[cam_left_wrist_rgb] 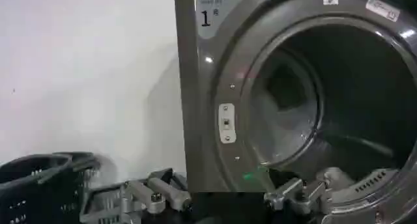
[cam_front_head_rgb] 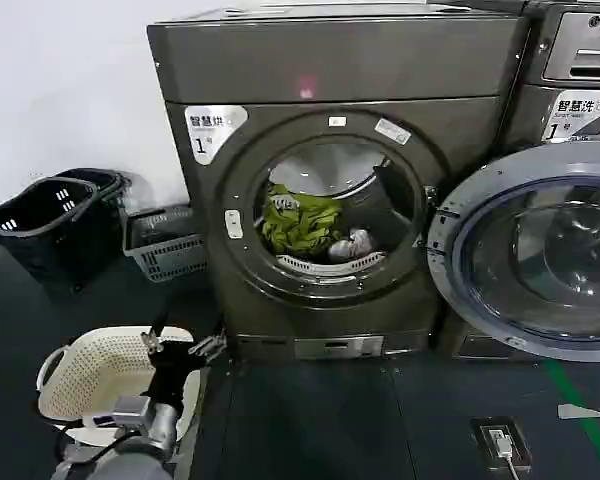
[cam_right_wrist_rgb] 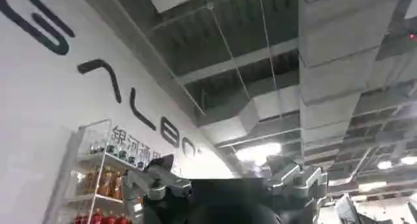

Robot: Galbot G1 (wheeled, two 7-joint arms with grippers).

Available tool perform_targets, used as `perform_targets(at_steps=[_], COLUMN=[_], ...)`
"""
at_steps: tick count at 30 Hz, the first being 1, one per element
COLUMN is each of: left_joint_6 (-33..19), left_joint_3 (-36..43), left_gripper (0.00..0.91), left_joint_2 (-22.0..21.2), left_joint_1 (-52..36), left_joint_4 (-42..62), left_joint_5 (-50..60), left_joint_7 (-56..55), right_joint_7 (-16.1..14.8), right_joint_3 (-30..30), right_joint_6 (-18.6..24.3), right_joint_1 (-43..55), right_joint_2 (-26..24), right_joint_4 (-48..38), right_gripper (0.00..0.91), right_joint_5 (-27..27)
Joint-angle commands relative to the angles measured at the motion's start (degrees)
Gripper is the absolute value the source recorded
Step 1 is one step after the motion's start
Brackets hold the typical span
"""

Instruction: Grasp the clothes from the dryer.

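Left gripper [cam_front_head_rgb: 183, 349] is spread wide open with nothing in it, down low. The clothes [cam_front_head_rgb: 302, 222] sit up ahead of it inside the dryer [cam_front_head_rgb: 330, 130], well apart. Right gripper [cam_right_wrist_rgb: 228, 186] is open too, aimed at the ceiling.

Glossy bronze-grey sheet-metal dryer [cam_front_head_rgb: 340, 70] at frame centre; soft, crumpled olive-green and white-grey cloth clothes [cam_front_head_rgb: 305, 225] inside; matt, perforated cream plastic basket [cam_front_head_rgb: 90, 375] lower left.

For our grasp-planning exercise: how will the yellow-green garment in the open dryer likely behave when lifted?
The yellow-green garment lies crumpled in folds, so it will probably drape limply. It looks light. It touches the white-grey piece, which might drag along.
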Motion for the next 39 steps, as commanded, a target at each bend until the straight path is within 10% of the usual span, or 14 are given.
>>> perform_targets(at_steps=[1,39], left_joint_6=[0.1,0.7], left_joint_3=[0.0,0.1], left_gripper=[0.907,0.907], left_joint_2=[0.0,0.0], left_joint_1=[-0.1,-0.9], left_joint_4=[0.0,-0.3], left_joint_5=[0.1,-1.6], left_joint_7=[0.0,0.8], right_joint_7=[-0.1,-0.2], right_joint_3=[-0.2,0.3], right_joint_6=[1.6,1.0], right_joint_1=[0.0,0.7], right_joint_2=[0.0,-0.6], right_joint_4=[-0.1,1.3], right_gripper=[0.907,0.907], right_joint_5=[0.3,4.6])
